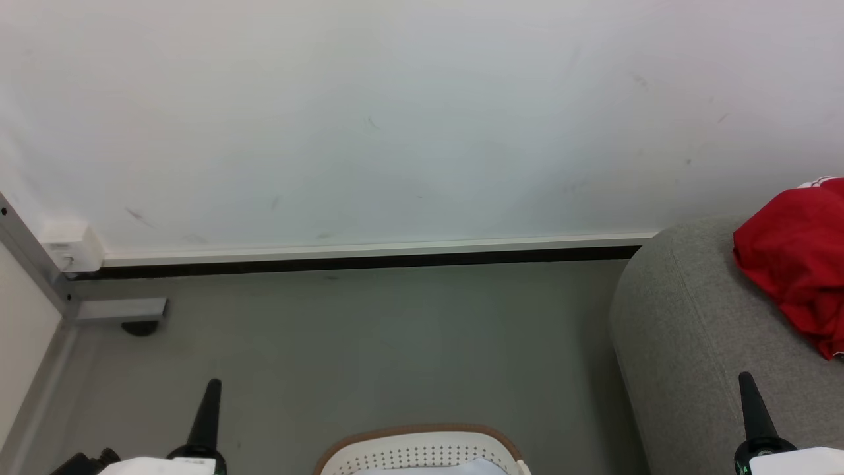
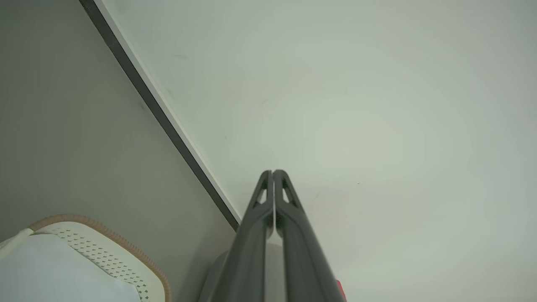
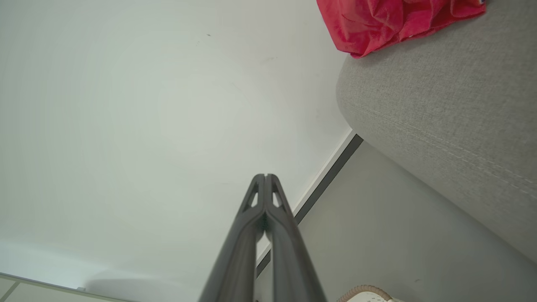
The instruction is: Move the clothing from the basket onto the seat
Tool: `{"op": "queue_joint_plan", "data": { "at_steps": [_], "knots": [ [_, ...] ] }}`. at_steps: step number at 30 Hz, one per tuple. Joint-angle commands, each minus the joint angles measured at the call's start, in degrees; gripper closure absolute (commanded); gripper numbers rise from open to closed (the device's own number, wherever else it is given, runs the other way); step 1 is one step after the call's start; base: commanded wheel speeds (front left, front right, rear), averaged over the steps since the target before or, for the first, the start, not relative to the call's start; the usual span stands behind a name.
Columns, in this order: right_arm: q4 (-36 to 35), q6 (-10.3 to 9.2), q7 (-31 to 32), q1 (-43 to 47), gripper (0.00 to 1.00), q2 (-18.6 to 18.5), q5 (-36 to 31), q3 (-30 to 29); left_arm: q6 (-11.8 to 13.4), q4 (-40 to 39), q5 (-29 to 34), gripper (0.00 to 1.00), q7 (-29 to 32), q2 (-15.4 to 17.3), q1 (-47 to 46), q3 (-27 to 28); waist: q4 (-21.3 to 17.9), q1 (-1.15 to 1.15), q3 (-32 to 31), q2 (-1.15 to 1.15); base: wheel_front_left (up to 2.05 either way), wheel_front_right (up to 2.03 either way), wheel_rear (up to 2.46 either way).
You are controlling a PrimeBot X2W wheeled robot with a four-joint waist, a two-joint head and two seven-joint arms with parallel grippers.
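1. The red jersey [image 1: 798, 257] lies on the grey sofa [image 1: 686, 343], near its rounded edge.
2. The cream basket [image 1: 422, 455] stands on the grey floor [image 1: 362, 343], with a white wall [image 1: 395, 119] behind.
3. Left gripper [image 2: 273, 173] and right gripper [image 3: 265, 176]: fingers pressed together, empty.

The jersey [image 1: 798, 257] lay on the sofa [image 1: 679, 343]. The basket [image 1: 422, 454] stood on the floor [image 1: 362, 343] left of the sofa, holding a cloth [image 2: 50, 268].

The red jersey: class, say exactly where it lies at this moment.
In the head view the red jersey lies crumpled on the grey sofa at the far right, near the white wall, well apart from the basket at the bottom centre.
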Motion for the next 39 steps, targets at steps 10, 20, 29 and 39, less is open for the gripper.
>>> {"op": "queue_joint_plan", "data": {
  "at_steps": [10,20,29,39],
  "knots": [
    [-1.06,-0.08,1.57,-1.68,1.00,-0.68,6.72,-0.66,0.24,-1.00,-6.08,1.00,1.68,0.18,-1.82,0.88,0.26,0.00,0.40,0.00,0.00,0.00,0.00],
    [-1.41,-0.09,2.71,-2.01,1.00,-0.75,11.96,-0.92,0.43,-1.35,-10.71,1.00,2.94,0.13,-2.46,1.45,0.50,0.00,0.79,0.00,0.00,0.00,0.00],
    [-1.72,-0.10,3.65,-2.54,1.00,-0.81,16.17,-1.14,0.62,-1.55,-14.51,1.00,3.90,0.08,-3.01,1.92,0.72,0.00,1.13,0.00,0.00,0.00,0.00],
    [-1.98,-0.11,4.62,-2.71,1.00,-0.95,20.47,-1.36,0.75,-1.82,-18.45,1.00,5.01,0.04,-3.50,2.34,0.96,0.00,1.52,0.00,0.00,0.00,0.00]
  ]
}}
